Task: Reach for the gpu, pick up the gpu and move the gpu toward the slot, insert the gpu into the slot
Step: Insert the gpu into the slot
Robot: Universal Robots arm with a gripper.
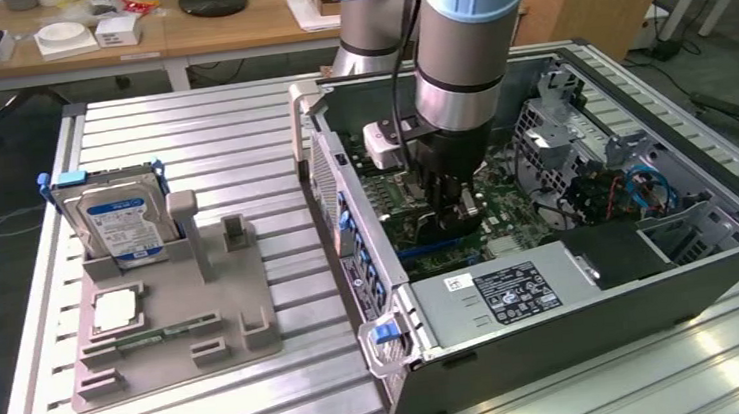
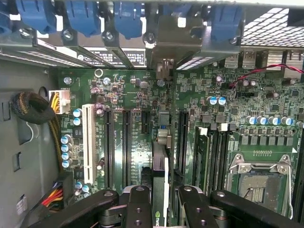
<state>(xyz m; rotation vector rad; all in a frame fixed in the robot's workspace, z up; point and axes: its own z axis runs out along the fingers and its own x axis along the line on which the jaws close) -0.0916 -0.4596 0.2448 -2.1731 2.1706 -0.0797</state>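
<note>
My gripper [image 1: 448,210] reaches down into the open computer case [image 1: 696,269], over the green motherboard [image 2: 128,90]. It is shut on the gpu [image 2: 160,183], which stands edge-on between the two black fingers [image 2: 137,209]. The card's silver end bracket [image 2: 164,45] sits against the case's rear wall, among the blue card latches. The gpu lines up along the motherboard between two long black connector strips [image 2: 126,142]. The slot lies directly under the card and is hidden by it. I cannot tell whether the card's edge is seated in it.
A silver-blue hard drive [image 1: 117,219] stands in a grey holder [image 1: 220,330] on the slatted table, with a CPU chip [image 1: 114,310] and a memory stick [image 1: 153,336] beside it. Inside the case are the power supply [image 1: 511,290], the CPU socket [image 2: 259,183] and a cable bundle [image 2: 33,107].
</note>
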